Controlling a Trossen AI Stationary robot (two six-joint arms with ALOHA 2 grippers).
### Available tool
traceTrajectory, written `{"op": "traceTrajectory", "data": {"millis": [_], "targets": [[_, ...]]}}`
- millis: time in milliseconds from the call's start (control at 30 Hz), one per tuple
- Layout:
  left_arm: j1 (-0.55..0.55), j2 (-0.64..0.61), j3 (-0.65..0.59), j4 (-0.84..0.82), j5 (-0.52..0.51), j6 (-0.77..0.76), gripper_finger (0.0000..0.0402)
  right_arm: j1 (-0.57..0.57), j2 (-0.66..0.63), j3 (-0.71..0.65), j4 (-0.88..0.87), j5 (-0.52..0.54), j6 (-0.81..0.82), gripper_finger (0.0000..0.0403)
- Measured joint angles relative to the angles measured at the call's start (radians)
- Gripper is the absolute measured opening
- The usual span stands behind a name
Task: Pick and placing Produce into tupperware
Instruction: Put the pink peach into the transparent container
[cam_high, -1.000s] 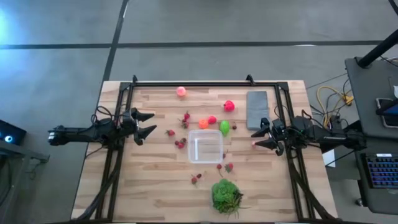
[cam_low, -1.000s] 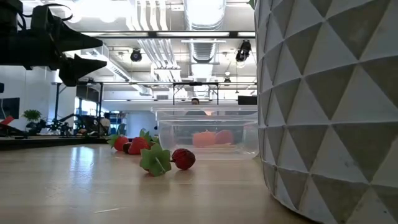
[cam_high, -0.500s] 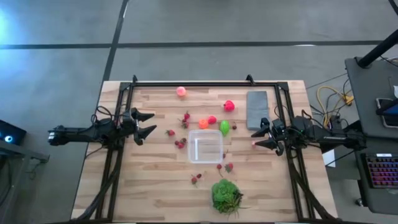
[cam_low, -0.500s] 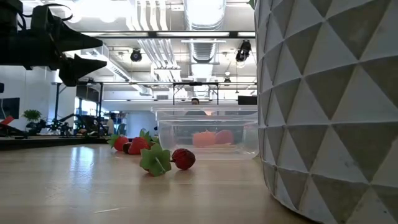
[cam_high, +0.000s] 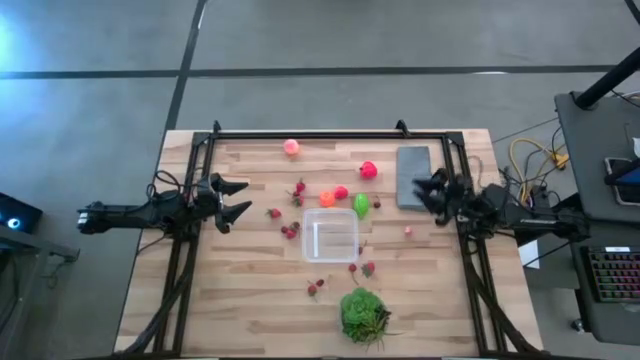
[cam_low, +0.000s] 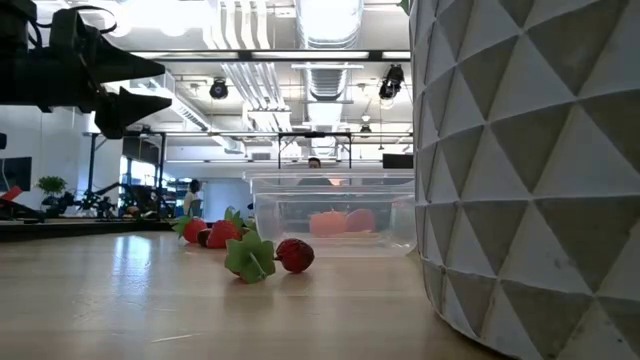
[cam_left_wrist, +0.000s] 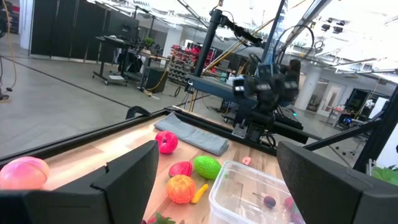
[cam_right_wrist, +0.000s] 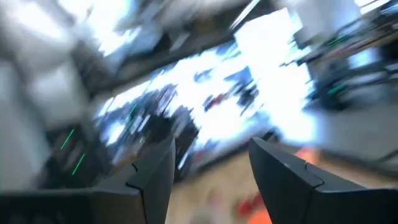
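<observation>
The right gripper (cam_high: 428, 188) hovers at the table's right side, beside the flat grey slab (cam_high: 413, 176), its fingers spread apart and empty. Its own wrist view is smeared by motion — only the two dark fingers (cam_right_wrist: 152, 180) and vague red and orange blurs can be made out.

The left gripper (cam_high: 233, 200) waits over the table's left edge, its fingers wide apart and holding nothing. In the low view it shows only as a dark shape at the upper left, partly cut off.

The clear tupperware (cam_high: 330, 234) sits near the middle of the wooden table (cam_high: 250, 300). The left wrist view shows a small dark berry (cam_left_wrist: 268, 201) through its clear wall, on the table beyond; from above the container looks empty.

Produce lies scattered around the container: a lime-green piece (cam_high: 361, 205) just beyond its far right corner, an orange piece (cam_high: 327, 199) and a red piece (cam_high: 342, 192) beside that, a pink-red piece (cam_high: 368, 170) near the slab, and a pink ball (cam_high: 291, 147) well apart by the far rail. Tiny red berries (cam_high: 290, 231) dot the left side and the near side.

A leafy green bunch (cam_high: 363, 314) rests near the front edge. In the low view a large faceted grey pot (cam_low: 530, 170) fills the right half, hiding everything behind it.
</observation>
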Motion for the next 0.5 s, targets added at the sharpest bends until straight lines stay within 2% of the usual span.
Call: {"op": "traceTrajectory", "data": {"millis": [67, 133, 267, 400, 433, 500], "targets": [[0.0, 0.0, 0.0, 0.0, 0.0, 0.0, 0.0313, 0.0, 0.004, 0.0, 0.081, 0.139, 0.077, 0.0199], [0.0, 0.0, 0.0, 0.0, 0.0, 0.0, 0.0313, 0.0, 0.004, 0.0, 0.154, 0.227, 0.191, 0.0199], [0.0, 0.0, 0.0, 0.0, 0.0, 0.0, 0.0313, 0.0, 0.002, 0.0, 0.248, 0.32, 0.435, 0.0199], [0.0, 0.0, 0.0, 0.0, 0.0, 0.0, 0.0313, -0.001, 0.011, 0.0, 0.267, 0.375, 0.762, 0.0199], [0.0, 0.0, 0.0, 0.0, 0.0, 0.0, 0.0313, -0.001, 0.015, 0.002, 0.268, 0.374, 0.74, 0.0199], [0.0, 0.0, 0.0, -0.001, 0.0, 0.0, 0.0313, 0.002, 0.026, 0.024, 0.262, 0.289, 0.5, 0.0199]]}}
